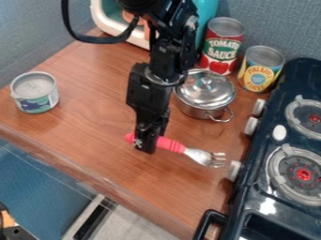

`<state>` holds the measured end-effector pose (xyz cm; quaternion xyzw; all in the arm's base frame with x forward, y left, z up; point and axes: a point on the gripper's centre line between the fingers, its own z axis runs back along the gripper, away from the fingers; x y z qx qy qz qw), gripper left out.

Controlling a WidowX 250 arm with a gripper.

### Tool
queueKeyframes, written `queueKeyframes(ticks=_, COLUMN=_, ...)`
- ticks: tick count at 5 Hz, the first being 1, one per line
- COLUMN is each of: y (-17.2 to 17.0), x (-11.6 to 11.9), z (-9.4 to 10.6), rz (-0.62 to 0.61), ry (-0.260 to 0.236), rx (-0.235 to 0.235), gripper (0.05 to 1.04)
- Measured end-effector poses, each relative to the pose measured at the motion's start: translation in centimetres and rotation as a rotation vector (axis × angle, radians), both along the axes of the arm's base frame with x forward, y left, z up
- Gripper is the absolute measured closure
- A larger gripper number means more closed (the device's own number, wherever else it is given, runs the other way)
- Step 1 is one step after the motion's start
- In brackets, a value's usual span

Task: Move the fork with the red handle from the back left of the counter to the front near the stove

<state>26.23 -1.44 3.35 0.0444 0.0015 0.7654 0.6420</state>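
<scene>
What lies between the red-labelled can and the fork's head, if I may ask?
In the camera view, the lidded metal pot stands between the red-labelled can and the fork's head, with bare countertop nearer the fork.

Brown woodgrain bench here, short can over on the left, shiny lidded pot farther right, plus a red can and yellow can near it.

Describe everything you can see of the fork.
The fork has a pinkish-red handle, apparently plastic, with raised ridges near its shiny, metal-looking head. Its tines point toward the stove. It is low over or on the brown counter; the gripper crosses the handle, hiding part. Contact is unclear.
</scene>
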Motion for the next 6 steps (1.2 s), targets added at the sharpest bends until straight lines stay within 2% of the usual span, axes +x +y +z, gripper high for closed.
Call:
queueKeyframes(ticks=2, y=-0.2, x=-2.2, z=-1.7, rz=-0.051, ry=0.033, rx=0.024, gripper=0.665)
queueKeyframes(ticks=3, y=-0.4, x=-2.6, z=-2.0, rz=-0.061, ry=0.036, rx=0.039, gripper=0.665)
queueKeyframes(ticks=4, y=-0.5, x=-2.6, z=-2.0, rz=-0.031, ry=0.022, rx=0.076, gripper=0.615)
queueKeyframes(ticks=5, y=-0.2, x=-2.4, z=-1.0, rz=0.027, ry=-0.007, rx=0.054, gripper=0.306)
queueKeyframes(ticks=6, y=0.4, x=-2.4, z=-0.7, rz=0.047, ry=-0.014, rx=0.058, gripper=0.079)
